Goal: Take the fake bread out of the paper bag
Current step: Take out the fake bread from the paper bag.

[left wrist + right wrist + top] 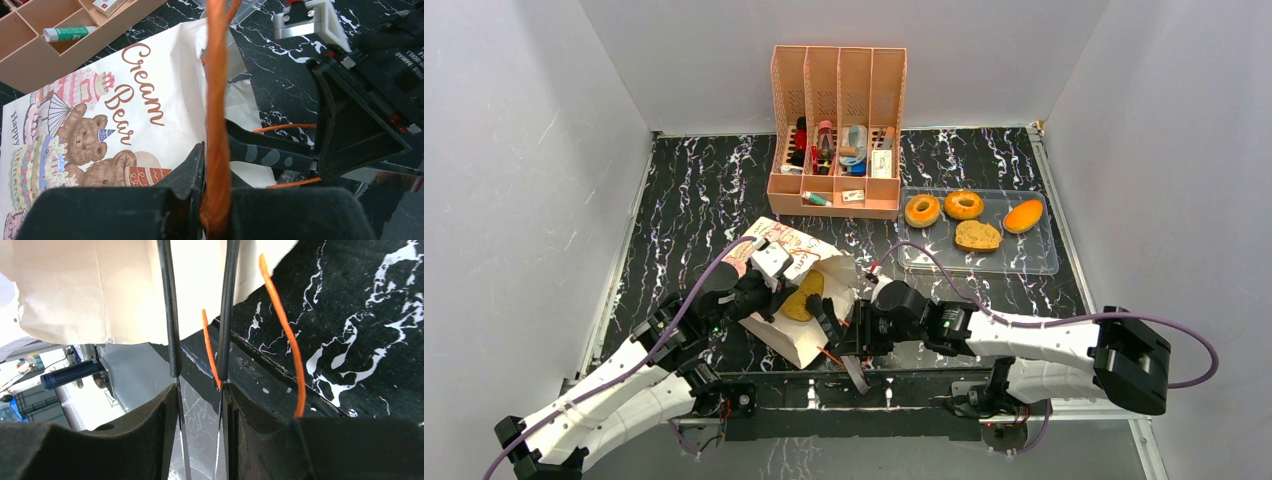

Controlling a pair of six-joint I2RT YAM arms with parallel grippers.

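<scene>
Two ring breads (922, 210) (964, 205), one toast slice (977, 236), one orange bun (1023, 216), one piece (804, 298) inside one paper bag (802, 345), one tray (1034, 262).

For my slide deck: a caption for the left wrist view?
Left gripper shut on the orange cord handle of a bear-printed paper bag.

White-shelled left arm (614, 395) and right arm (1044, 345), black joints, purple cables (1044, 321); black end effector fingers (170, 315)
</scene>
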